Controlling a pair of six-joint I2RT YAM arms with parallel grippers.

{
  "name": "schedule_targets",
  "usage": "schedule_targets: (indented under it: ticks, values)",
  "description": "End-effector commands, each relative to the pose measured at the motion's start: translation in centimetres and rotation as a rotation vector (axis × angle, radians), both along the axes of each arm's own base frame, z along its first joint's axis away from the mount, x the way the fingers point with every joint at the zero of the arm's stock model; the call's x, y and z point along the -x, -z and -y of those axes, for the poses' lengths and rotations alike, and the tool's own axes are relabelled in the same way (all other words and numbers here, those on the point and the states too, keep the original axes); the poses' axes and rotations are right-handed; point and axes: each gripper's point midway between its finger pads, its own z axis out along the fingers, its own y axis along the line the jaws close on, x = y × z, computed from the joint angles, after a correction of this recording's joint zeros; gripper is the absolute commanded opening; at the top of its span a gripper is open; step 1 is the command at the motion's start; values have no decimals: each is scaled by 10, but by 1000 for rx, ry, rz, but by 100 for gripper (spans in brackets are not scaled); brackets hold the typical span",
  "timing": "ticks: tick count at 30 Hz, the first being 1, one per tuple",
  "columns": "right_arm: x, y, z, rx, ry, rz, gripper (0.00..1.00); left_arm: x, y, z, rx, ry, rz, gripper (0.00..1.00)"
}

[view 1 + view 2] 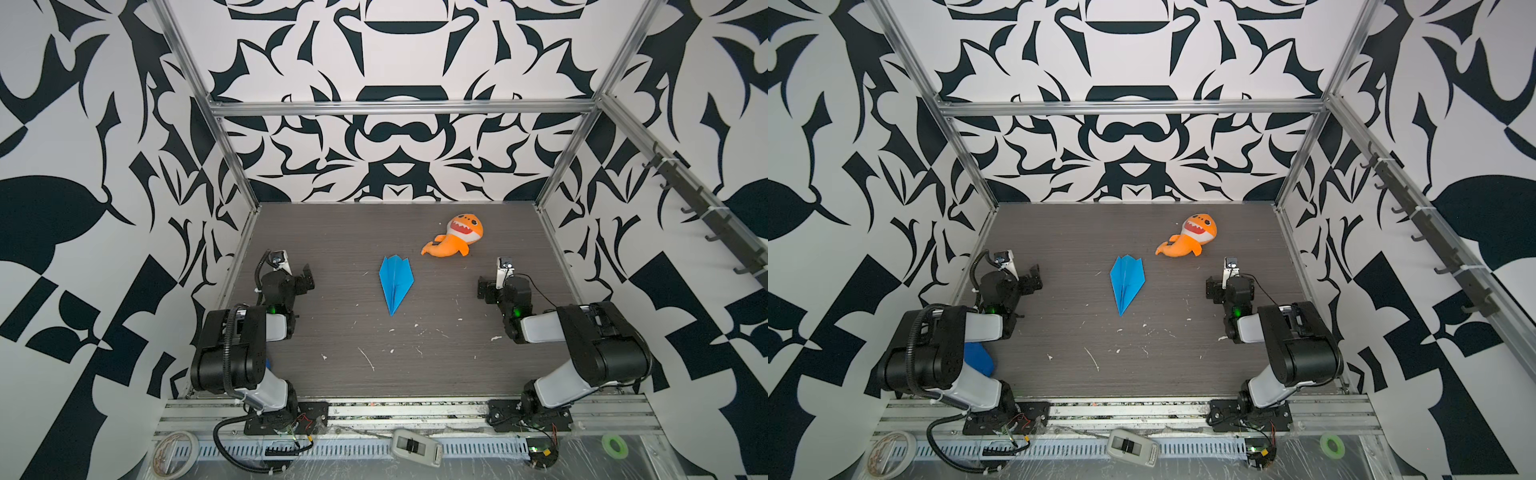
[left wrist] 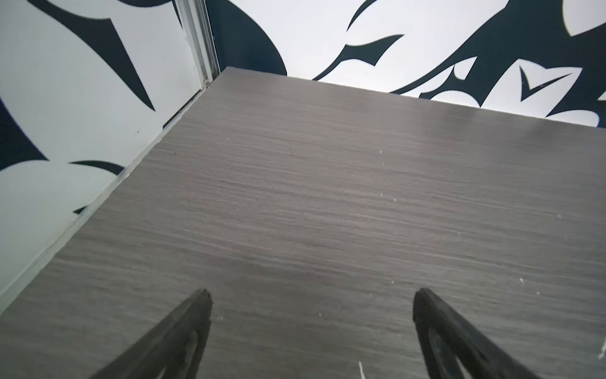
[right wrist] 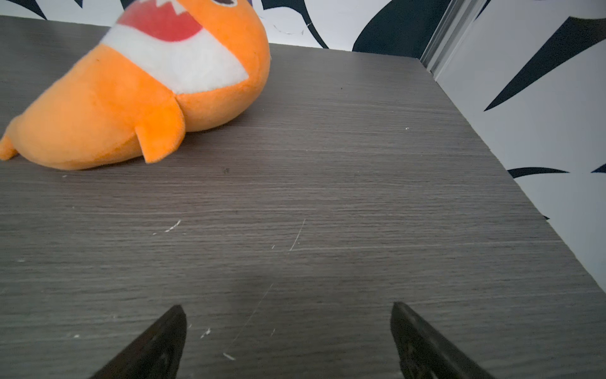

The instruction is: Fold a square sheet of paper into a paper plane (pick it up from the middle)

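Paper plane [image 1: 395, 282]: looking light, flimsy, crush-prone. Probably needing gentle pinching along centre crease. Left gripper [image 2: 311, 297], right gripper [image 3: 288, 310]: gaping, empty.

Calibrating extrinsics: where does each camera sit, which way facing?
Top views: overhead at the front, looking down over table, paper plane, shark plush; both arms show.
Left wrist: behind left tool, facing table's far left corner; open jaws show.
Right wrist: behind right tool, facing shark plush; open jaws show.
Shared: shark plush, right wrist and both top views.

Bright, even light, soft shadows. Top views warp at edges. Wrist views: sheen on far table [image 2: 459, 131], fg soft.
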Motion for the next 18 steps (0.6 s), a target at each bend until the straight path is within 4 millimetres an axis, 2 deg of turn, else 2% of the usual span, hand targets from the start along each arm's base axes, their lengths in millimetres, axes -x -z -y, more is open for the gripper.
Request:
schedule_targets:
  ticks: [1,18]
  values:
    - [-10,-19,1,-9,7,66,100,1,5,1,0,15,-26,99]
    - [-10,-20,1,-31,0,73,99,1,5,0,6,3,-28,100]
